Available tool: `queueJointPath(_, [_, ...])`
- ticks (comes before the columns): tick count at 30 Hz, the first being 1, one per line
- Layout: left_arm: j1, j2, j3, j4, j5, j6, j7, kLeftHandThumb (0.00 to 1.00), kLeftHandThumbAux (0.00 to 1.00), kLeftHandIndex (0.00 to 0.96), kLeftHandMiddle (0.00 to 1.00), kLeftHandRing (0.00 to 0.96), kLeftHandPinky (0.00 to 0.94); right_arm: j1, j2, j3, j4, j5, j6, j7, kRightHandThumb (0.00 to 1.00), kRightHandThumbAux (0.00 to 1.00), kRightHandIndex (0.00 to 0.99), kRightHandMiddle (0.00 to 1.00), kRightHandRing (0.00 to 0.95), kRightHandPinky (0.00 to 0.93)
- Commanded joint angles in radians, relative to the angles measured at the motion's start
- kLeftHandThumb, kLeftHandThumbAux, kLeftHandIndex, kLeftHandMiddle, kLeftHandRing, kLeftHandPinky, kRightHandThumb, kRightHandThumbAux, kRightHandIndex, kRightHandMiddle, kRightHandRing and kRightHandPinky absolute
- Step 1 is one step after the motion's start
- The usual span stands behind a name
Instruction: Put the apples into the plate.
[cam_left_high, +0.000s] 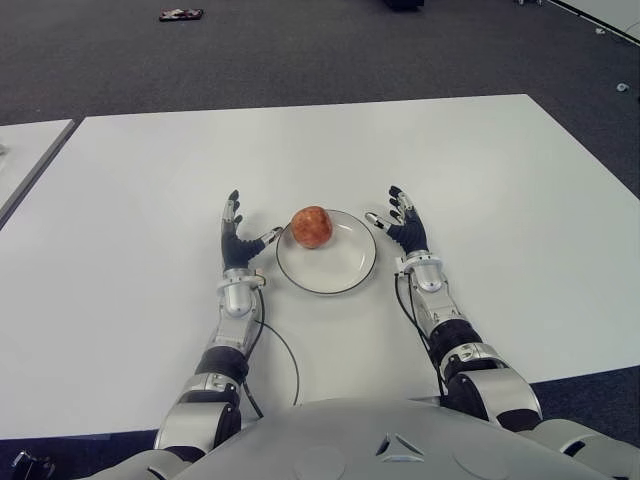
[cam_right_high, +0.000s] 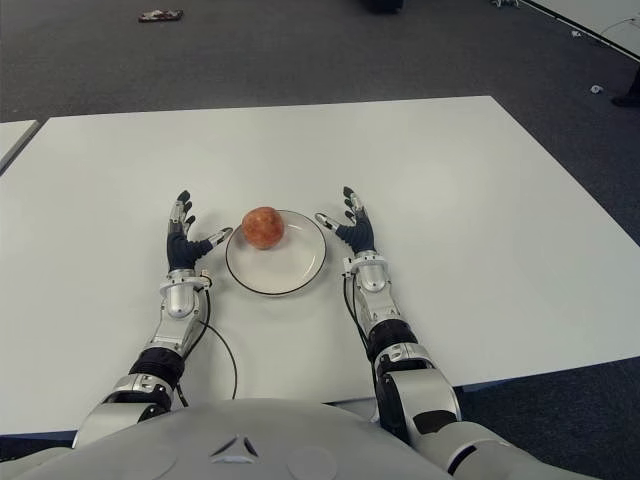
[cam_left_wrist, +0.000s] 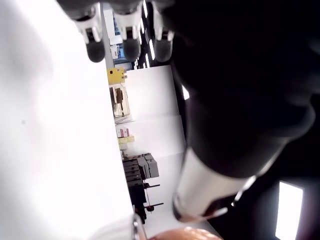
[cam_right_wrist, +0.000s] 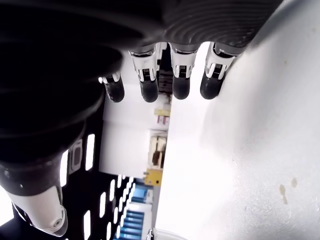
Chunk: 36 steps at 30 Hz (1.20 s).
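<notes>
One red-orange apple (cam_left_high: 311, 226) sits inside the white plate (cam_left_high: 340, 268), toward its far left rim. My left hand (cam_left_high: 238, 238) shows just left of the plate with fingers spread and nothing in them; its thumb reaches toward the plate's rim. Right of the plate, my right hand (cam_left_high: 402, 222) is held the same way, fingers straight and empty. In the left wrist view a sliver of the apple (cam_left_wrist: 185, 234) shows beyond the thumb. The right wrist view shows four straight fingertips (cam_right_wrist: 181, 87) over the white table.
The white table (cam_left_high: 500, 180) stretches wide around the plate. A second table edge (cam_left_high: 25, 160) lies at the far left with a narrow gap between. Dark carpet floor (cam_left_high: 300, 50) lies beyond, with a small object (cam_left_high: 180, 14) on it.
</notes>
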Motion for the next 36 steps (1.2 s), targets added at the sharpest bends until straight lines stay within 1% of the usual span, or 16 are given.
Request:
queueJointPath(1, [0.043,-0.011,-0.015,0.023,-0.003,0.000,-0.021,0.000,0.335,0.000,0.000,0.000,0.000,0.037,-0.002,-0.016,0.047,0.012,0.049,-0.018,0.143,0.702,0.000,0.012,0.025,0.049])
queueJointPath(5, [0.051,-0.006,-0.017,0.013,-0.001,-0.001,-0.029,0.000,0.333,0.000,0.000,0.000,0.000,0.028,-0.003,-0.023,0.066,0.011,0.040,-0.029,0.142,0.701,0.000,0.011,0.023,0.044])
queueJointPath(8, [0.069,0.000,-0.021,-0.021,0.000,0.012,-0.040,0.000,0.329,0.000,0.000,0.000,0.000,0.019,-0.001,-0.031,0.085,0.012,0.025,-0.047,0.141,0.702,0.000,0.011,0.021,0.040])
queueJointPath(13, [0.085,0.004,-0.021,-0.042,-0.001,0.032,-0.049,0.000,0.325,0.000,0.000,0.000,0.000,0.006,-0.001,-0.036,0.113,0.012,0.007,-0.057,0.142,0.705,0.000,0.008,0.017,0.035])
queueJointPath(19, [0.069,0.009,-0.010,0.013,-0.015,0.014,-0.049,0.000,0.330,0.000,0.000,0.000,0.000,-0.009,-0.002,-0.038,0.145,0.010,-0.006,-0.067,0.149,0.709,0.000,0.006,0.015,0.034])
queueJointPath(27, [0.054,0.013,-0.002,0.041,-0.028,-0.009,-0.053,0.000,0.349,0.000,0.000,0.000,0.000,-0.013,-0.003,-0.042,0.161,0.006,-0.021,-0.082,0.164,0.719,0.000,0.004,0.013,0.033])
queueJointPath(36, [0.047,0.023,-0.005,0.053,-0.028,-0.015,-0.062,0.000,0.343,0.000,0.000,0.000,0.000,-0.014,-0.007,-0.043,0.168,0.005,-0.026,-0.093,0.158,0.715,0.000,0.000,0.005,0.021])
